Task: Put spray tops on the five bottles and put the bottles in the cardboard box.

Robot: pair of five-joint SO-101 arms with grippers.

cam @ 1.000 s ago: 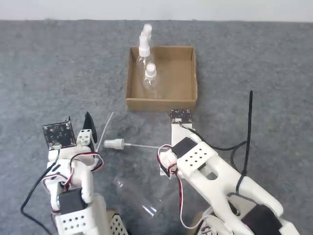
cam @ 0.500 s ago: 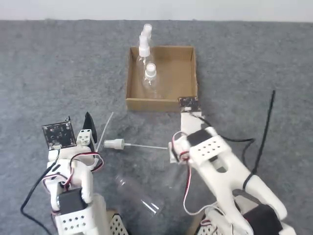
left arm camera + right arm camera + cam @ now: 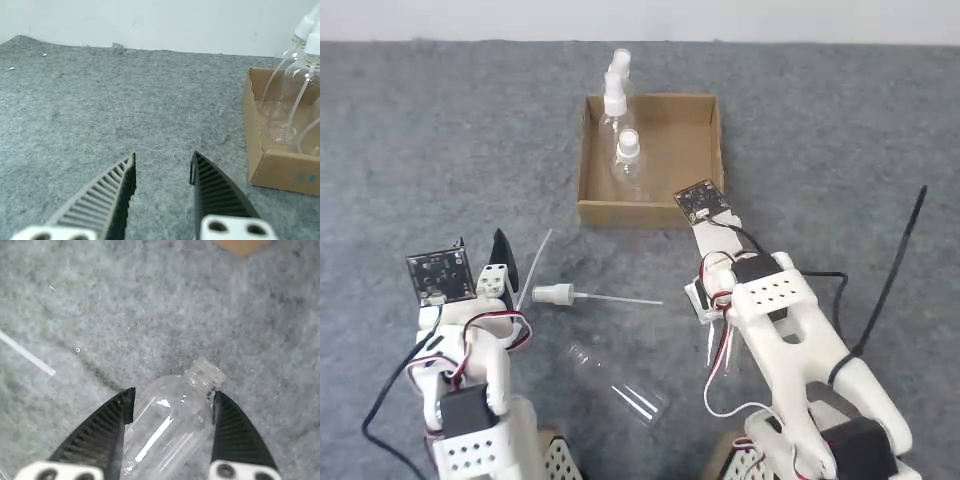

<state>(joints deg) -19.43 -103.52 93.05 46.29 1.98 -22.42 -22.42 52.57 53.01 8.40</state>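
Observation:
My right gripper (image 3: 172, 392) is shut on a clear bottle (image 3: 170, 425) with no cap, its bare neck pointing away from the wrist. In the high view the right arm (image 3: 770, 300) covers that bottle, just in front of the cardboard box (image 3: 650, 212). A second uncapped bottle (image 3: 620, 385) lies on the carpet between the arms. A white spray top (image 3: 555, 293) with a long tube lies left of the right arm. My left gripper (image 3: 162, 162) stands open over bare carpet, nothing between its fingers. Three bottles (image 3: 628, 160) with spray tops stand in the box.
A loose thin tube (image 3: 535, 265) lies beside the left gripper (image 3: 498, 262). The spray top's tube end (image 3: 50, 371) lies near my right gripper. The box wall (image 3: 270, 160) and capped bottles (image 3: 282, 100) stand off to one side of the left gripper. Grey carpet surrounds everything.
The right arm has swung to the right and closer to the box's front corner. The bottle lying on the carpet has shifted slightly. The left arm has not moved.

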